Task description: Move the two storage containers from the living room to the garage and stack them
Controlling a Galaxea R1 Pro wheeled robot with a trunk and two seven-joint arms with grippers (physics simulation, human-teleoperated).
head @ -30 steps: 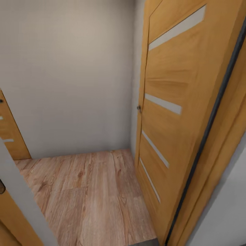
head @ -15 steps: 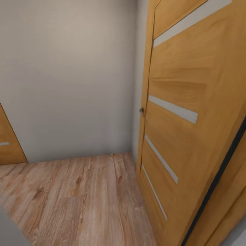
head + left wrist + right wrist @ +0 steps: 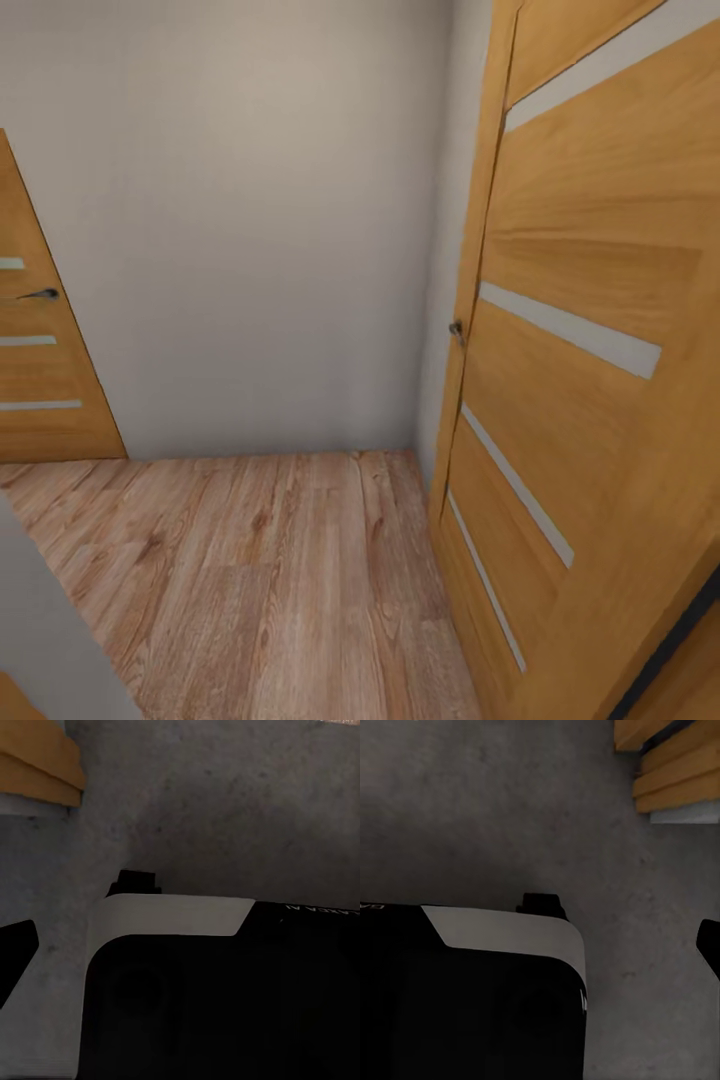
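Note:
The storage containers are out of view. In the head view I face a small hallway with a light wood-plank floor [image 3: 260, 590] and a cream wall [image 3: 250, 220]. Both wrist views look down on dark grey speckled concrete floor [image 3: 225, 810] [image 3: 472, 810] beside my black-and-white base [image 3: 225, 997] [image 3: 472, 997]. A dark tip [image 3: 15, 952] pokes in at the edge of the left wrist view, and another dark tip [image 3: 709, 945] at the edge of the right wrist view. Neither tells me how the jaws stand.
An orange wooden door [image 3: 590, 380] with pale glass strips stands open close on the right, its knob [image 3: 456, 330] by the wall corner. A second, similar door [image 3: 40, 370] with a dark handle is at the left. Orange door-frame pieces [image 3: 37, 761] [image 3: 675, 765] border the concrete.
The whole head view has shifted, so the camera moved: the open door on the right has slid further right, and the left door with its handle has come more into view.

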